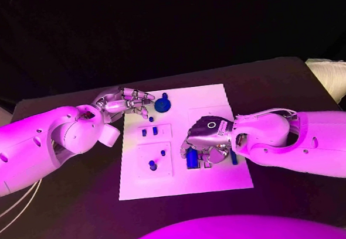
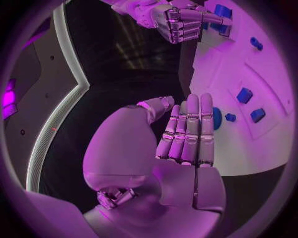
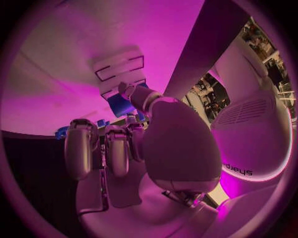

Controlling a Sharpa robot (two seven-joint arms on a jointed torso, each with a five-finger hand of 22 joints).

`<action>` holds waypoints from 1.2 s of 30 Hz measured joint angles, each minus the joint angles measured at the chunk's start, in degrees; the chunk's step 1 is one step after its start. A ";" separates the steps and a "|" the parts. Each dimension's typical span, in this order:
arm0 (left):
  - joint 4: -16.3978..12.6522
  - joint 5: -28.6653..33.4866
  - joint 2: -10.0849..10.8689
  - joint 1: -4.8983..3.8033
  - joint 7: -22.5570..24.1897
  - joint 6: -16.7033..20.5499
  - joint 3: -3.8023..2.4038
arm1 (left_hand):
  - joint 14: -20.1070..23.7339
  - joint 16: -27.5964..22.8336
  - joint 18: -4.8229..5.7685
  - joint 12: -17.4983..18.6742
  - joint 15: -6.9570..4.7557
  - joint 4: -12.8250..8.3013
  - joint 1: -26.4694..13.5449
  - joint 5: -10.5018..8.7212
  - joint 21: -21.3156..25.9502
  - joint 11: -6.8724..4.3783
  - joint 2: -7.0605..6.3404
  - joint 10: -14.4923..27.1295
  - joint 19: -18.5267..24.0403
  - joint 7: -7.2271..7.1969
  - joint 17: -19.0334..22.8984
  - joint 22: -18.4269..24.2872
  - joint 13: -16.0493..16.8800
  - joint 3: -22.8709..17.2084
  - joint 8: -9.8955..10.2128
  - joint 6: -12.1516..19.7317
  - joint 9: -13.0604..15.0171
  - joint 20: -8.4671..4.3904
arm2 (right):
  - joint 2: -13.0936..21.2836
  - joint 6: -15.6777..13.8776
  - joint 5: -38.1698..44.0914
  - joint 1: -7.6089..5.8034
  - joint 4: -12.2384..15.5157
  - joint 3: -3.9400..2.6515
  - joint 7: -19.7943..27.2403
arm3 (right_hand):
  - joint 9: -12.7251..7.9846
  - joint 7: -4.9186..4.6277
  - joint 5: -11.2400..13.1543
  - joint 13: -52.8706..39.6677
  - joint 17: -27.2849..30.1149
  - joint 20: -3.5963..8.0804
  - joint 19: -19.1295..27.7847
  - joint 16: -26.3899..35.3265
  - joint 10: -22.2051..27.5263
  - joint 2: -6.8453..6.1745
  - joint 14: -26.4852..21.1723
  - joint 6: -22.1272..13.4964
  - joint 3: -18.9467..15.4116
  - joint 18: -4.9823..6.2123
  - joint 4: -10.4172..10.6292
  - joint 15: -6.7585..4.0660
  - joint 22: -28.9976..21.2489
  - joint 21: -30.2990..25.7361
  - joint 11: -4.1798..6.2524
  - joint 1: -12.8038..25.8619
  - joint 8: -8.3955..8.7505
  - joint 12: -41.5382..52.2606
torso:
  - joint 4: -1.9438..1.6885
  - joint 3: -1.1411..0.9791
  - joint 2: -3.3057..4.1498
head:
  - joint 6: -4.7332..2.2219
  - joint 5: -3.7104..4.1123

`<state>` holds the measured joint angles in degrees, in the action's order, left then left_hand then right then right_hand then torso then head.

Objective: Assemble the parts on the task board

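Note:
The white task board (image 1: 213, 100) lies in the middle of the black table. My left hand (image 1: 125, 104) hovers at the board's far left corner with its fingers (image 2: 189, 129) straight and side by side, holding nothing. A round blue part (image 1: 164, 103) stands just beyond them. My right hand (image 1: 208, 140) is over the board's near right area with its fingers curled down. Its thumb (image 3: 140, 95) presses a blue part (image 3: 119, 105) against them. A long blue part (image 1: 192, 157) lies by my right wrist. Small blue pegs (image 1: 149, 132) stand in a left recess, and two more (image 1: 156, 159) stand nearer.
A pale object (image 1: 335, 76) sits at the table's right edge. Cables (image 1: 5, 211) trail off the table's left side. Bare black table surrounds the board on all sides.

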<state>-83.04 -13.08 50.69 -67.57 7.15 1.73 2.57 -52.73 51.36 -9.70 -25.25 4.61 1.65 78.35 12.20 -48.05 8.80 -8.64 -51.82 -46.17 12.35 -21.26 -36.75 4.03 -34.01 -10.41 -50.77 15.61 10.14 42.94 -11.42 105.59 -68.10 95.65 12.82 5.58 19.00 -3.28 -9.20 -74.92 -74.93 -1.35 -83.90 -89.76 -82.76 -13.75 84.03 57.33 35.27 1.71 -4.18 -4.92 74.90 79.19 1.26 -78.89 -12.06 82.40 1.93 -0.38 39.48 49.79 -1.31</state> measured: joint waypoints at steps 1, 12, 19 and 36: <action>0.00 0.00 0.00 0.00 0.00 0.00 0.00 | 0.00 0.00 0.00 0.00 0.00 0.00 0.00 0.00 0.00 0.00 0.00 0.00 0.00 0.00 0.00 0.00 0.00 0.00 0.00 0.00 0.00 0.00 | -0.02 0.07 0.00 0.00 -0.02 -0.02 -0.01 | -0.09 0.13 0.00 0.00 0.00 0.00 0.00 0.00 0.12 0.00 0.00 -0.15 0.00 0.00 0.00 0.00 0.00 -0.22 0.12 0.00 0.00 0.00 | 0.00 0.00 -0.01 | 0.02 0.00; -0.02 0.00 0.03 0.00 -0.02 0.00 0.00 | 0.00 0.00 0.00 0.00 0.00 0.00 0.00 0.00 0.00 0.00 0.00 0.00 0.00 0.00 0.00 0.01 0.00 0.00 0.00 0.00 0.00 0.00 | -0.03 0.86 0.07 0.09 -0.07 0.03 -0.22 | -1.54 1.28 0.24 0.00 0.01 0.00 0.00 0.34 2.25 -0.45 0.00 -6.61 -0.61 0.00 -1.03 0.00 0.04 -1.43 0.61 0.00 4.39 -1.48 | 0.05 -0.06 -0.03 | 0.13 -0.03; -0.02 0.00 0.03 0.00 -0.04 0.00 0.00 | 0.00 0.00 0.00 0.00 0.00 0.00 0.00 0.00 0.00 0.00 0.00 0.00 0.00 0.00 0.00 0.01 0.00 0.00 0.00 0.00 0.00 0.00 | 0.05 0.92 0.11 0.04 0.02 -0.01 -0.38 | -1.69 1.29 0.21 0.01 0.01 0.00 0.00 0.34 2.45 -0.50 0.00 -6.86 -1.54 0.00 -1.04 0.00 0.04 -1.67 0.81 -0.08 4.67 -1.48 | 0.05 -0.07 -0.03 | 0.20 0.02; -0.01 0.00 0.08 0.00 -0.07 0.00 0.00 | 0.00 0.00 0.00 0.00 0.00 0.16 0.00 0.00 0.00 0.00 0.00 0.00 0.00 0.00 0.00 -0.06 0.00 -0.16 0.00 0.00 0.01 0.00 | 0.80 1.31 0.22 0.14 0.46 0.07 -0.71 | -0.76 -0.40 0.23 0.01 0.01 0.00 0.00 0.34 2.14 -0.13 0.00 -1.23 -1.12 0.00 -1.27 0.00 0.03 -1.67 0.08 -0.45 1.72 -1.09 | 0.03 -0.07 -0.02 | 0.22 0.09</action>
<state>-83.04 -13.08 50.77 -67.57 7.08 1.73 2.57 -52.73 51.36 -9.70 -25.25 4.61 1.82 78.35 12.20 -48.05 8.80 -8.64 -51.82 -46.17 12.35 -21.26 -36.81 4.03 -34.17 -10.41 -50.77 15.61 10.14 43.73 -10.10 105.81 -67.96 96.10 12.89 4.88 18.24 -3.68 -8.96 -74.91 -74.92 -1.35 -83.90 -89.42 -80.62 -13.88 84.03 56.09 34.16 1.71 -5.45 -4.92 74.93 77.52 1.35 -79.33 -10.34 81.31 1.96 -0.44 39.46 50.01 -1.22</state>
